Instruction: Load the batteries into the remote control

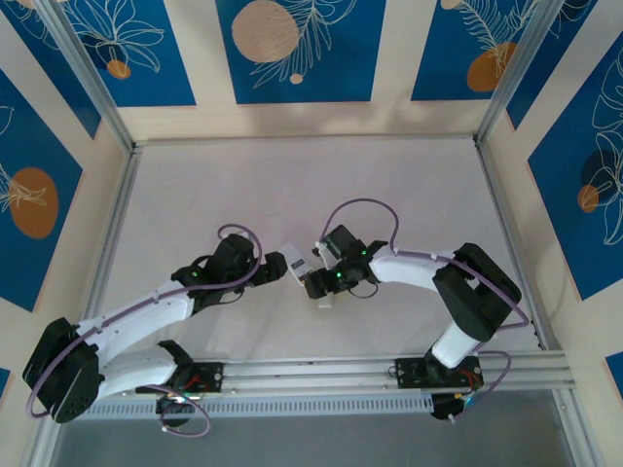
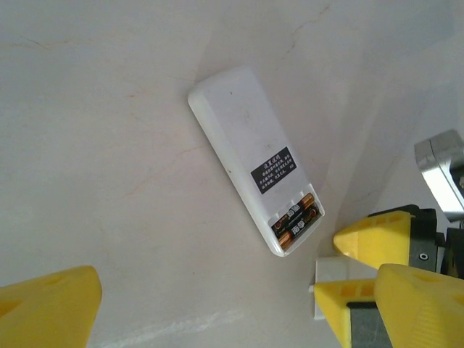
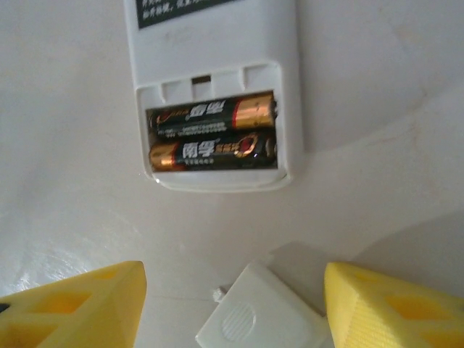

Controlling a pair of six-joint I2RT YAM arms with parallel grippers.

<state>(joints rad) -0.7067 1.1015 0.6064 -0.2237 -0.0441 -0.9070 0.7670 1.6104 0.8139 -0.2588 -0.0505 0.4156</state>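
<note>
The white remote control lies back-up on the pale table, between the two arms. Its compartment at the near end is uncovered. Two dark batteries with gold ends lie side by side in it. My right gripper hovers open just short of that end, its yellow fingers either side of a small loose white cover without touching it. My left gripper is wide open over bare table, to the left of the remote.
Both yellow fingers of the right gripper and its black body show at the right edge of the left wrist view. Metal frame posts and patterned walls ring the table. A slotted rail runs along the near edge.
</note>
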